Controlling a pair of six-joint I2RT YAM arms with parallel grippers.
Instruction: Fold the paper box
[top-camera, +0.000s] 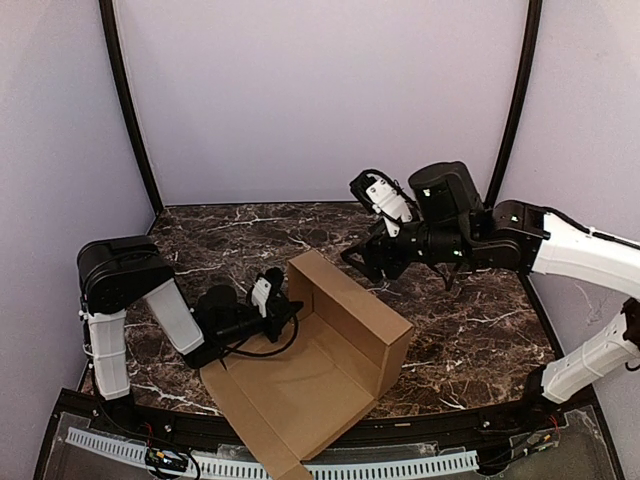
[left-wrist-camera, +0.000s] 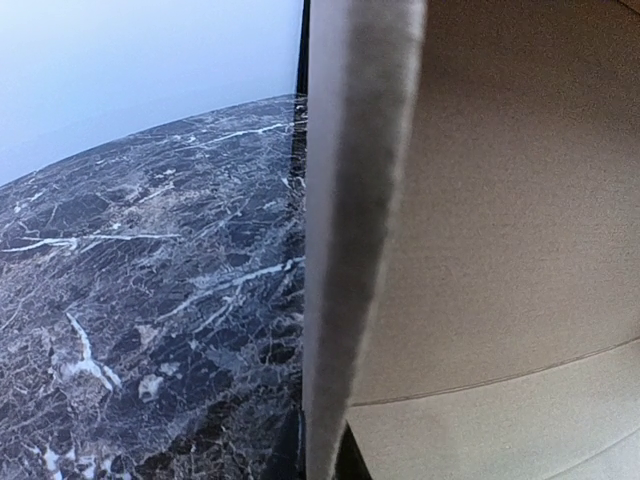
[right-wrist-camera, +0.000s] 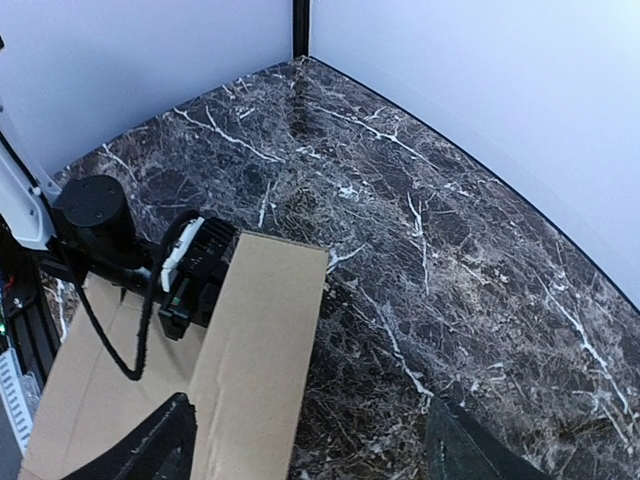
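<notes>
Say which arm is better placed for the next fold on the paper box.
Right, probably. The right gripper hangs open and free by the raised wall of the paper box. The left gripper is shut on that wall's end, so it is busy holding.

Top view: the tips of the left tool (top-camera: 288, 312) show in front of the box (top-camera: 320, 375) wall, and the box's near flap is cut by the lower edge. Left wrist view: the wall's edge, close to the lens, is blurred and conceals the fingers. Right wrist view: the right tool (right-wrist-camera: 310, 450) shows only two finger ends, cropped at the lower edge, as is the box.
</notes>
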